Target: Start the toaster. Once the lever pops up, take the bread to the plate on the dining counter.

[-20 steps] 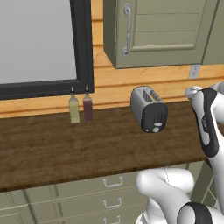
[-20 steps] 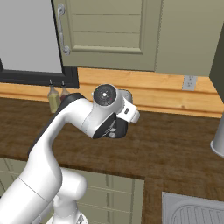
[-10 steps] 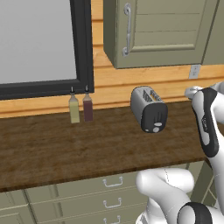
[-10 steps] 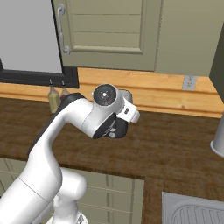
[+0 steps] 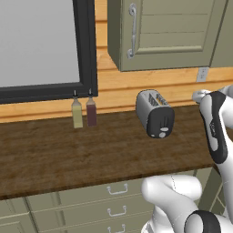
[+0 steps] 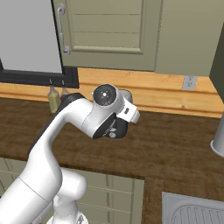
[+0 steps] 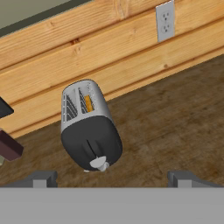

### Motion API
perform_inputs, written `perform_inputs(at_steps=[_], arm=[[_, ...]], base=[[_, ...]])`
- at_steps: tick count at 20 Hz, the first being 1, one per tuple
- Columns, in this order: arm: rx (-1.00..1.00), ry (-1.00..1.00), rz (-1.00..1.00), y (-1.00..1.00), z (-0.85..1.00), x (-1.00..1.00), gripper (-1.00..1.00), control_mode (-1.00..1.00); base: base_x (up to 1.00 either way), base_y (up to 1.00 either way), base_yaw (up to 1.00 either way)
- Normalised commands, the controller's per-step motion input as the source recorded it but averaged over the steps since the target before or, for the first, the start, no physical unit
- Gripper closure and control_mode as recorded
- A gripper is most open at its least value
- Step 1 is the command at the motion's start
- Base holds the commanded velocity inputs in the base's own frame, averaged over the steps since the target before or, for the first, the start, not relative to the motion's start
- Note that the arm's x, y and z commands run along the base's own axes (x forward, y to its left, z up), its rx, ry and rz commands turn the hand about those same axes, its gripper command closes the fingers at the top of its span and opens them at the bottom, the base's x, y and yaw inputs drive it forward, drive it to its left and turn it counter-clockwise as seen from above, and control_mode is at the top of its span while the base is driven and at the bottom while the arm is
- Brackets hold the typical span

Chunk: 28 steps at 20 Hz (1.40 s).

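The toaster lies a short way in front of my gripper, with its black end panel and light round knob turned toward me. The lever is a light grey tab against that panel, just above the knob. A golden edge of the bread shows in one slot. My fingertips stand wide apart, open and empty, clear of the toaster. The left base view shows the toaster on the dark wood worktop. In the right base view my arm covers most of it. The plate and dining counter are out of view.
Two small bottles stand at the wall left of the toaster, under a black-framed window. An upper cabinet hangs overhead. A wall outlet is behind. A sink and a grey vessel lie far right.
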Motion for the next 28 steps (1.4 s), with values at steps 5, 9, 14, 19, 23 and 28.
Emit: perform_inputs(at_steps=[5,9,14,19,23,28], arm=[[0.00,0.00,0.00,0.00,0.00,0.00,-1.00,-1.00],[0.00,0.00,0.00,0.00,0.00,0.00,-1.00,-1.00],[0.00,0.00,0.00,0.00,0.00,0.00,-1.00,-1.00],[0.00,0.00,0.00,0.00,0.00,0.00,-1.00,-1.00],[0.00,0.00,0.00,0.00,0.00,0.00,-1.00,-1.00],[0.00,0.00,0.00,0.00,0.00,0.00,-1.00,-1.00]], base=[[0.00,0.00,0.00],[0.00,0.00,0.00],[0.00,0.00,0.00],[0.00,0.00,0.00],[0.00,0.00,0.00],[0.00,0.00,0.00]])
